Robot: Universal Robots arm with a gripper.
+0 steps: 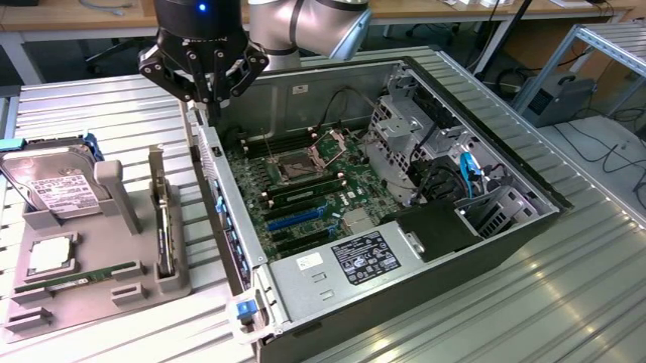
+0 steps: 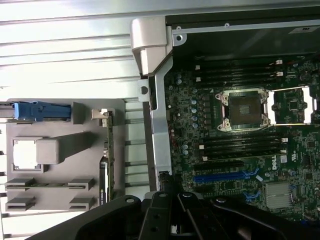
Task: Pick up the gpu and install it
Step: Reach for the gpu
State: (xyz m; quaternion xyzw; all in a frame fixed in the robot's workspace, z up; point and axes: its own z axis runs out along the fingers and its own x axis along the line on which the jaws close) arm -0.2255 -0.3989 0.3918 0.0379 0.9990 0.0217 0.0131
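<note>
Hovering above the rear rim of the open black tower PC case (image 1: 424, 310), the black two-finger gripper (image 1: 209, 102) had its fingers together w/ nothing held, per the ext. view. The gpu (image 1: 160, 219), a thin green card w/ pale metal bracket, stood on edge in the grey plastic holder (image 1: 96, 302) beside the case, apart from the claw. Wrist view: gripper (image 2: 172, 202) over the case edge, gpu (image 2: 107, 160) in holder (image 2: 55, 120), long blue motherboard slot (image 2: 225, 176) bare. Judged: pickup not begun, install all left.
</note>
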